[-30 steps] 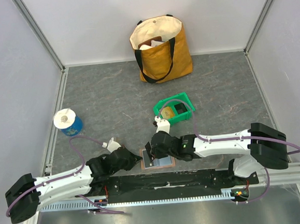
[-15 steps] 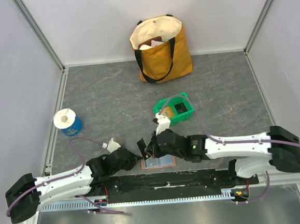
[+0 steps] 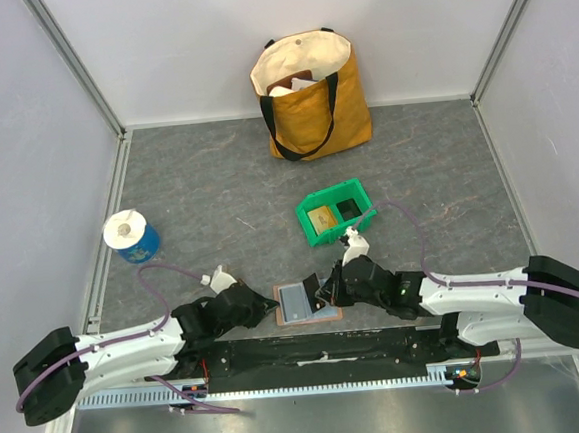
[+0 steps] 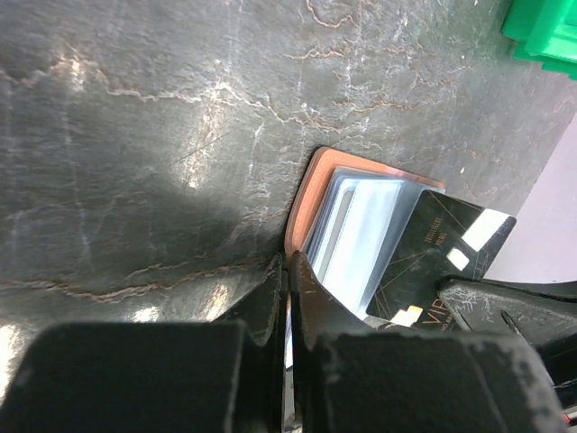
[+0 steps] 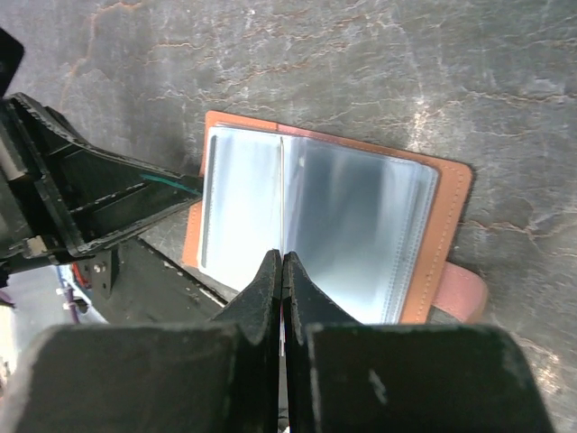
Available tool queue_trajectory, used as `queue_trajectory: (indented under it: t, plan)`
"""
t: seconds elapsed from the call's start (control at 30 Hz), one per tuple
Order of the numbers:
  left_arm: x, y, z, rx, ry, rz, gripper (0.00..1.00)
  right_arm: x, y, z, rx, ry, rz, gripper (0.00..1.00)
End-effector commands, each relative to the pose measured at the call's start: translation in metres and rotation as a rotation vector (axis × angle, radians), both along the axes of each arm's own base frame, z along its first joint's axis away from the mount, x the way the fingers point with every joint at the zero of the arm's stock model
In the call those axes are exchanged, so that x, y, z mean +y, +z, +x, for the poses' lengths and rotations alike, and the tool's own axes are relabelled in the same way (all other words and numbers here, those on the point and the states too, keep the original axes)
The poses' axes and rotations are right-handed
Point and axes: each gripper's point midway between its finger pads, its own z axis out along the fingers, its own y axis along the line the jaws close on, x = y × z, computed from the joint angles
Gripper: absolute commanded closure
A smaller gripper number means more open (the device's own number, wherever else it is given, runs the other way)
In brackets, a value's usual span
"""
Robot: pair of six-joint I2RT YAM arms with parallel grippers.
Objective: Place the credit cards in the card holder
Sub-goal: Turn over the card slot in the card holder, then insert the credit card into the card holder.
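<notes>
Feeding the dark card (image 4: 433,257), clamped in the closed jaws of the right gripper (image 5: 282,263), wants a shallow, square entry into the open card holder (image 3: 304,303), flat on the worktop (image 3: 217,182), left gripper (image 4: 288,275) jaws pinching its left edge.

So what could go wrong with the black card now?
The black card, pinched in the right gripper, sits over the open card holder, not in a slot; it might skid across instead of slipping in. The left gripper pinches only the holder's edge, so the holder could slide away.
</notes>
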Motion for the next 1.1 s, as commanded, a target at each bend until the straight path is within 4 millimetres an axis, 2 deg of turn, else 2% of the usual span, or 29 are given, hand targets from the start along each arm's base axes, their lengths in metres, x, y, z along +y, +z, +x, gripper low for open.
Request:
queue_trajectory:
  t: [0.0, 0.37, 0.77, 1.07]
  plan:
    - [0.018, -0.024, -0.01, 0.053, -0.009, 0.105, 0.98, 0.017, 0.016, 0.0, 0.005, 0.01, 0.153, 1.0]
    - [0.019, -0.025, -0.011, 0.064, 0.0, 0.109, 0.98, 0.001, -0.003, 0.002, 0.049, -0.045, 0.188, 1.0]
    - [0.02, -0.029, -0.01, 0.077, 0.019, 0.107, 0.98, 0.007, -0.013, -0.01, 0.131, -0.031, 0.297, 1.0]
    - [0.02, -0.029, -0.011, 0.078, 0.016, 0.11, 0.98, 0.014, 0.004, -0.011, 0.14, -0.033, 0.403, 1.0]
